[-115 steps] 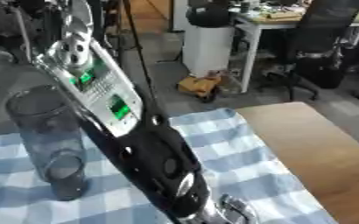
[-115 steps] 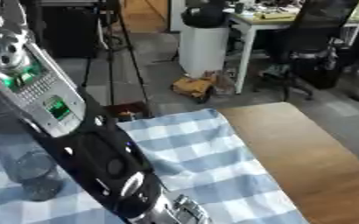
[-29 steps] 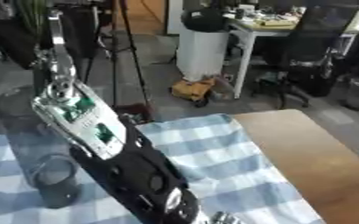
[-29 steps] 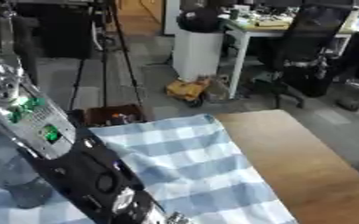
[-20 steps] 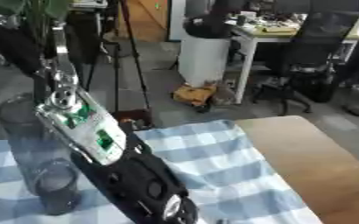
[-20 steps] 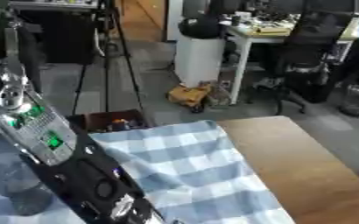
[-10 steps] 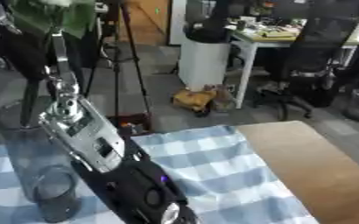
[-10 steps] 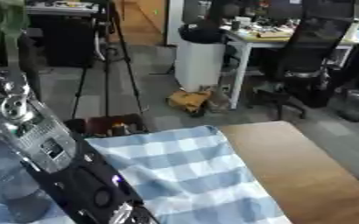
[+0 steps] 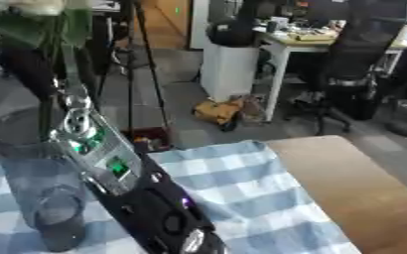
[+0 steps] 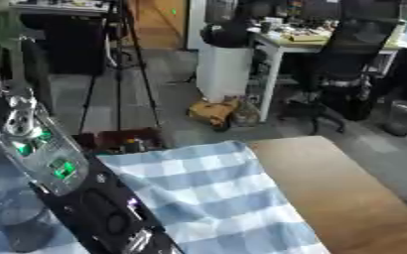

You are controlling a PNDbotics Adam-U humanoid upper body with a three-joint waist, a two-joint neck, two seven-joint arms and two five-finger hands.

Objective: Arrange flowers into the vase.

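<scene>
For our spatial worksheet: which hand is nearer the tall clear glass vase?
Right. The right hand is above the tall clear glass vase, at the green flower stem; the left hand shows in no view.

grey floor [image 9: 181, 94], white desk [image 9: 281, 49], perhaps a black office chair [image 9: 363, 54].

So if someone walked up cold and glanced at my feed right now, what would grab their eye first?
Probably the robot arm, black and silver with green lights, rising from the bottom edge up the left of the view, lowering a flower with green leaves and a pale bloom in the top left corner. Just left of it, a tall clear vase stands on the blue checked cloth.
</scene>
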